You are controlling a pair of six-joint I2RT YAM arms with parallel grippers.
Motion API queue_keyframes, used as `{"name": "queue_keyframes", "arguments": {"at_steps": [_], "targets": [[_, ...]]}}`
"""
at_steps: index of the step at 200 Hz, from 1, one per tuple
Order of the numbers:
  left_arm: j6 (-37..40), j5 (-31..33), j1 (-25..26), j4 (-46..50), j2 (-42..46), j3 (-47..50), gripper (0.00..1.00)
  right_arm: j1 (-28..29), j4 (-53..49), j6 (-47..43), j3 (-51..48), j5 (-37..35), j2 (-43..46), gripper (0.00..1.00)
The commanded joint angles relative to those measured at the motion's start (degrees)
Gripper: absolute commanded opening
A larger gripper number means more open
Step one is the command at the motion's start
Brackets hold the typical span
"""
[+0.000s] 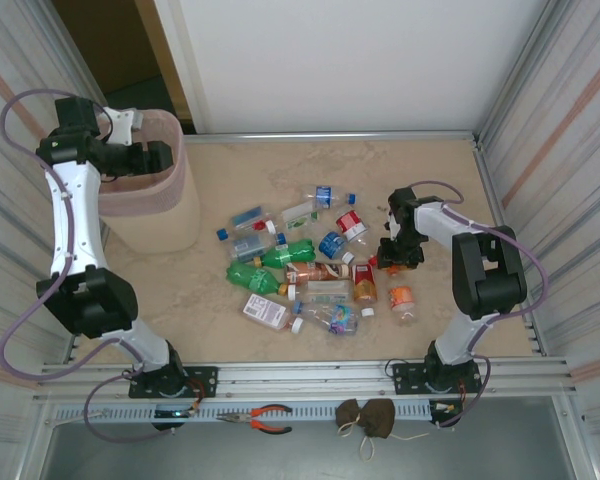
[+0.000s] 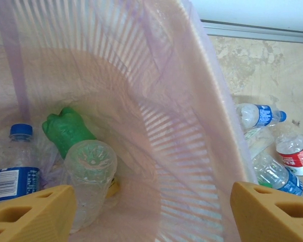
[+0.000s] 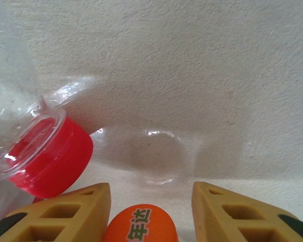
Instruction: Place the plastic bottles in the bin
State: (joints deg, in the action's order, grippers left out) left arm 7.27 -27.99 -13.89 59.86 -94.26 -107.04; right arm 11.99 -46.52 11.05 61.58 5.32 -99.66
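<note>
1. The bin (image 1: 155, 205) stands at the far left of the table (image 1: 230, 180), close to the left wall.
2. The left gripper (image 1: 152, 158) hangs over the bin's mouth. In the left wrist view its fingers (image 2: 35, 212) are spread wide with nothing between them.
3. That view looks down into the bin (image 2: 192, 101). On its floor lie a green bottle (image 2: 68, 131), a clear bottle (image 2: 91, 171) with its base towards the camera, and a blue-capped bottle (image 2: 15, 166) with a blue label.
4. The green and clear bottles touch; the blue-capped one lies just beside them on the left.
5. The other bottles (image 1: 300, 270) lie in a loose heap at the middle of the table, well apart from the bin. Among them are clear, green and orange-brown ones with blue, red and white caps.
6. A few of these show beyond the bin's rim in the left wrist view, one with a blue label (image 2: 260, 116) and one with a red label (image 2: 295, 156).
7. The right gripper (image 1: 390, 258) is low at the right edge of the heap.
8. In the right wrist view its fingers (image 3: 65, 212) stand either side of an orange cap (image 3: 139, 227) with printed characters.
9. They do not yet press on that cap.
10. A clear bottle's red cap (image 3: 50, 156) lies just left of the right gripper (image 3: 150, 186), on the table.
</note>
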Motion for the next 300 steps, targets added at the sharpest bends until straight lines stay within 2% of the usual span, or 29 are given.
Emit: {"name": "queue_keyframes", "arguments": {"at_steps": [1, 45, 78, 91, 149, 181, 217, 251, 300], "targets": [[0.7, 4.0, -0.6, -1.1, 1.0, 0.1, 0.80, -0.4, -0.7, -0.9, 1.0, -1.1, -0.7, 0.41], [2.8, 8.4, -0.6, -1.3, -2.0, -2.2, 0.80, -0.8, -0.9, -0.8, 1.5, -1.4, 0.0, 0.32], [3.2, 12.2, -0.6, -1.0, -4.2, -3.4, 0.78, -1.1, -1.3, -0.4, 1.6, -1.6, 2.3, 0.29], [3.1, 11.7, -0.5, -1.1, -4.6, -4.1, 0.76, -1.3, -1.6, -0.3, 2.0, -1.5, 3.6, 0.28], [1.2, 3.8, -0.6, -3.2, -2.0, -7.4, 0.75, -1.7, -3.8, 0.5, 4.1, -2.8, 10.4, 0.24], [0.6, -5.9, -0.6, -7.4, 3.1, -4.6, 0.75, -1.7, -6.7, 0.6, 6.8, -5.0, 15.3, 0.23], [-3.8, -17.0, 0.5, -16.5, 10.7, 4.3, 0.75, -1.1, -7.9, 1.6, 11.8, -5.1, 21.9, 0.23], [-7.8, -20.1, 7.8, -25.2, 16.8, 12.8, 0.75, 0.9, -3.2, 4.4, 15.3, -2.7, 27.9, 0.24], [-10.0, -16.3, 27.1, -33.6, 20.6, 21.8, 0.77, 4.1, 9.3, 10.5, 15.1, 1.5, 35.3, 0.24]]}}
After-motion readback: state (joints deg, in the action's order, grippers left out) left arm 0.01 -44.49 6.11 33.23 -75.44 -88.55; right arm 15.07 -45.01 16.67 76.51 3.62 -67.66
